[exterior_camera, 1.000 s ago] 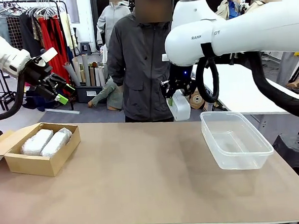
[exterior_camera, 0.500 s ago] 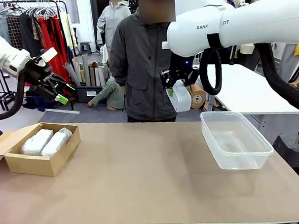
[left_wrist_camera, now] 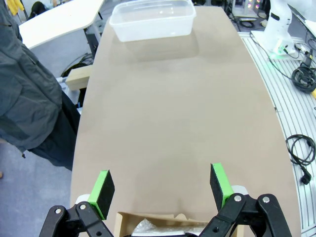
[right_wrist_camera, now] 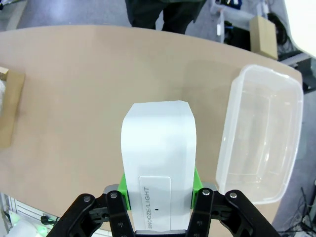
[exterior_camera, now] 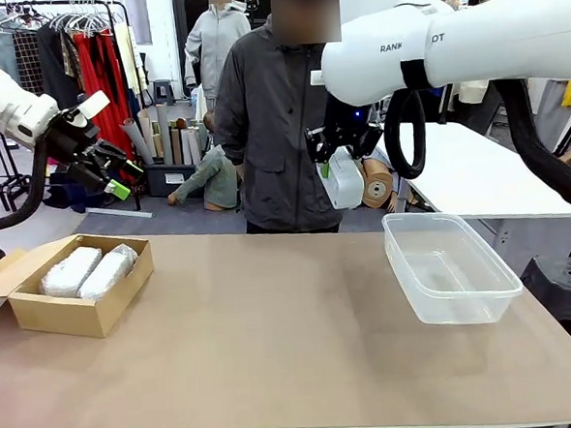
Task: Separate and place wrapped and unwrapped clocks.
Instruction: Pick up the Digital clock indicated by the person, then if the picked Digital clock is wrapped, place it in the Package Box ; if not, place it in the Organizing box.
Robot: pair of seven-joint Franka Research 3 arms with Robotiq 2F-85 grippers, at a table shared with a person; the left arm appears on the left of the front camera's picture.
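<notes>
Above the table (exterior_camera: pixel 273 331), the bare clock (right_wrist_camera: pixel 158 163) is being clamped by the right gripper (right_wrist_camera: pixel 159 190); it should be lowered squarely into the tub (exterior_camera: pixel 451 267), while the left gripper (left_wrist_camera: pixel 163 190) is being held agape.

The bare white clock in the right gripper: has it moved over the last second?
Yes. The bare white clock has risen, farther above the clear plastic tub.
</notes>
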